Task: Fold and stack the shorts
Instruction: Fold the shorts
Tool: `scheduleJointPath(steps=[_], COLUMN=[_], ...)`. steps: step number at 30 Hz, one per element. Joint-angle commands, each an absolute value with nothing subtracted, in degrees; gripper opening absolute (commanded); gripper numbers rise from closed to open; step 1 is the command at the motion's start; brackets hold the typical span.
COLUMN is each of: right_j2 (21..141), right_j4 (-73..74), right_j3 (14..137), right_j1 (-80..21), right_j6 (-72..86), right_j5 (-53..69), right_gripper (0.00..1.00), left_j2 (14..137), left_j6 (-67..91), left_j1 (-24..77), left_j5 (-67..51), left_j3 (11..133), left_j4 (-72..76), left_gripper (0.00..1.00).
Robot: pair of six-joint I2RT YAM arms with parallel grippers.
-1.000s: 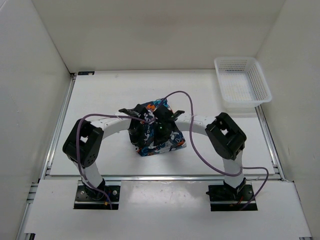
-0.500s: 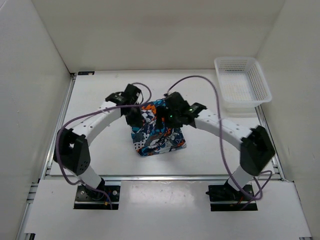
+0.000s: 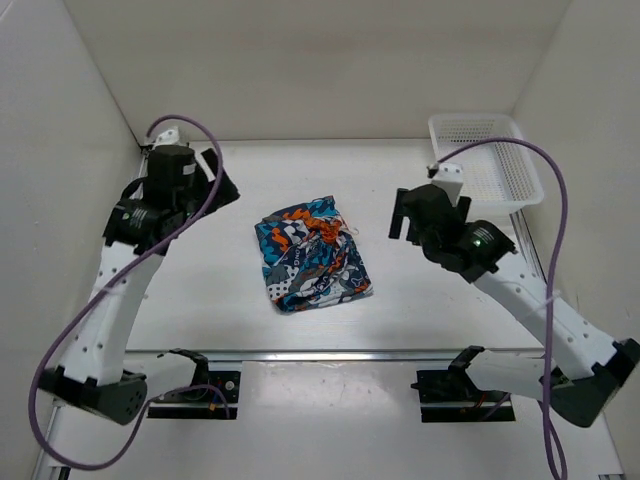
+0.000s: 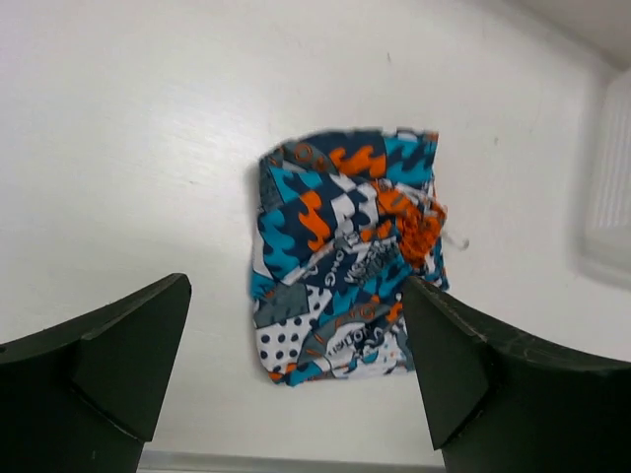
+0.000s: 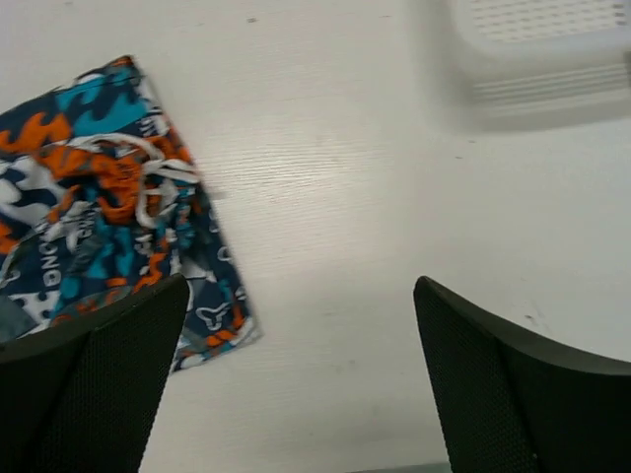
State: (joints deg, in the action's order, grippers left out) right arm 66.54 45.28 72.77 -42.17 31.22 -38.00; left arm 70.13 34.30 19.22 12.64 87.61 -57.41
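The shorts (image 3: 310,258) lie folded into a rough square in the middle of the white table, busy blue, orange, teal and white print, drawstring on top near the far right corner. They also show in the left wrist view as the shorts (image 4: 345,251) and at the left of the right wrist view as the shorts (image 5: 99,207). My left gripper (image 3: 215,182) is raised at the far left, well away from the cloth, open and empty. My right gripper (image 3: 418,215) hangs to the right of the shorts, open and empty. Wide gaps show between the left fingers (image 4: 118,360) and between the right fingers (image 5: 513,384).
A white mesh basket (image 3: 485,172) stands at the far right corner of the table; its edge shows as the basket (image 5: 542,59) and the basket (image 4: 606,187). White walls enclose the table on three sides. Purple cables loop off both arms.
Both grippers let go of the shorts and opened. The arms swung up and apart, the left to the far left and the right toward the basket. The shorts now lie flat and folded.
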Motion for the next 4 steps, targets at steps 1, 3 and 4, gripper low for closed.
scheduleJointPath(steps=[1,3,4], right_j2=[62.1,60.4,59.9], right_j4=[52.7,52.2,52.2], right_j3=[71.5,68.7,68.1], right_j1=[-42.2,-42.2,-42.2], right_j6=[34.5,34.0,34.0], right_j5=[-49.2,-50.0,-50.0], right_gripper=[0.96,0.96,0.96], left_j2=[64.3,60.9,60.0], left_j6=[33.5,33.5,34.1], left_j1=[17.0,16.4,16.3], left_j5=[18.1,18.6,19.3], left_j3=[87.5,86.7,85.8], left_j4=[-59.0,-59.0,-58.3], left_gripper=[1.00,1.00,1.00])
